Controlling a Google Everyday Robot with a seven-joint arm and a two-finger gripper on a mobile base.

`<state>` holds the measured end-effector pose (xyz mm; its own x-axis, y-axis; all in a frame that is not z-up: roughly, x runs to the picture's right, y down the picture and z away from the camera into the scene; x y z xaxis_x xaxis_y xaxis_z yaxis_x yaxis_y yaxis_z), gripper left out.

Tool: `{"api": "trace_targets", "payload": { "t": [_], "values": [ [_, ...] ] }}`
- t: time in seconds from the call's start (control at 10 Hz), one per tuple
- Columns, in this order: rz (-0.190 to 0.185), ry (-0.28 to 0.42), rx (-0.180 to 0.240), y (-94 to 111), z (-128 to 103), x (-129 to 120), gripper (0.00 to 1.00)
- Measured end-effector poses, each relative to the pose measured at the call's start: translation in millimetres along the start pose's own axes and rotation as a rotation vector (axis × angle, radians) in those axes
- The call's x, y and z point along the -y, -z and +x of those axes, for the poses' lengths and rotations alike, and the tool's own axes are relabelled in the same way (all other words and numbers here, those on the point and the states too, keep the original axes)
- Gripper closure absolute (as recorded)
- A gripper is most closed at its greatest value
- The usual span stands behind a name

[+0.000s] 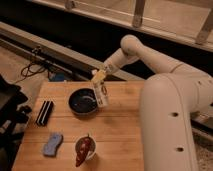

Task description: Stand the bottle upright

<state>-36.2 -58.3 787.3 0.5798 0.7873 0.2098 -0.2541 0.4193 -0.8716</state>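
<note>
The bottle (102, 95) is slim and whitish with a pale label. It hangs nearly upright, leaning slightly, with its base in the air by the right rim of the dark bowl (82, 101). My gripper (99, 77) reaches down from the upper right and is shut on the bottle's top end. The cap is hidden by the gripper.
A black ribbed block (45, 112) lies at the table's left. A blue sponge (52, 144) and a red pepper in a small white cup (84, 148) sit near the front. My white arm (170, 100) covers the table's right side. Cables (35, 67) lie on the floor behind.
</note>
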Motion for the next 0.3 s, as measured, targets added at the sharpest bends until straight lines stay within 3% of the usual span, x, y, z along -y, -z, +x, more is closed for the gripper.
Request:
{"api": "trace_targets", "payload": {
  "t": [0.1,0.3],
  "values": [
    [0.011,0.013,0.045,4,1,4,0.95],
    [0.057,0.054,0.078,17,5,14,0.95]
  ]
}}
